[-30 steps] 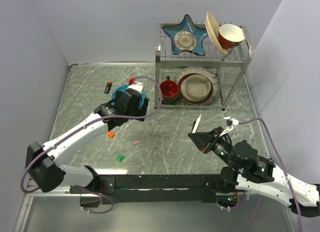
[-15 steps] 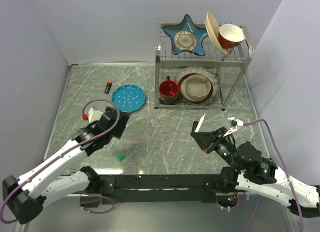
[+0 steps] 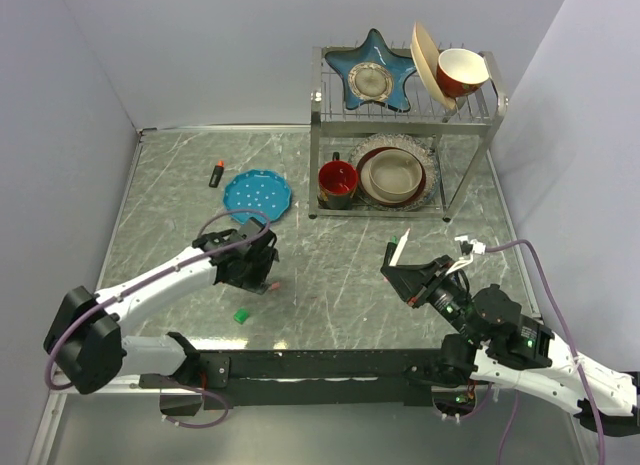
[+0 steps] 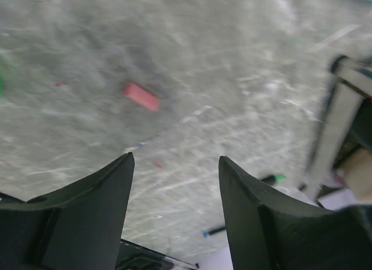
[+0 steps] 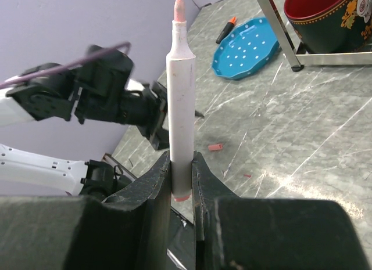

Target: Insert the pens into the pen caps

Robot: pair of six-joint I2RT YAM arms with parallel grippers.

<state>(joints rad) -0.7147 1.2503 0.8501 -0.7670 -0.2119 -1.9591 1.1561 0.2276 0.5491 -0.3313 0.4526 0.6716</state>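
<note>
My right gripper (image 5: pixel 182 159) is shut on the thin white pen (image 5: pixel 180 96) and holds it upright, pink tip up, above the table at the right (image 3: pixel 400 249). My left gripper (image 3: pixel 265 275) is open and empty, low over the table, just short of the pink-red cap (image 3: pixel 271 285), which also shows in the left wrist view (image 4: pixel 141 96). The green cap (image 3: pixel 241 315) lies nearer the front edge. A black marker with an orange end (image 3: pixel 216 173) lies at the back left. A blue-tipped pen (image 4: pixel 215 230) and a green-ended marker (image 4: pixel 273 179) show blurred in the left wrist view.
The blue plate (image 3: pixel 258 195) lies at the back left of centre. A metal dish rack (image 3: pixel 400 135) stands at the back right with a red mug (image 3: pixel 338 181), bowls and plates. The left arm (image 5: pixel 116 101) shows in the right wrist view.
My left arm swung from the blue plate back toward the left, then forward to the pink-red cap. The right gripper with the white pen shifted slightly.
</note>
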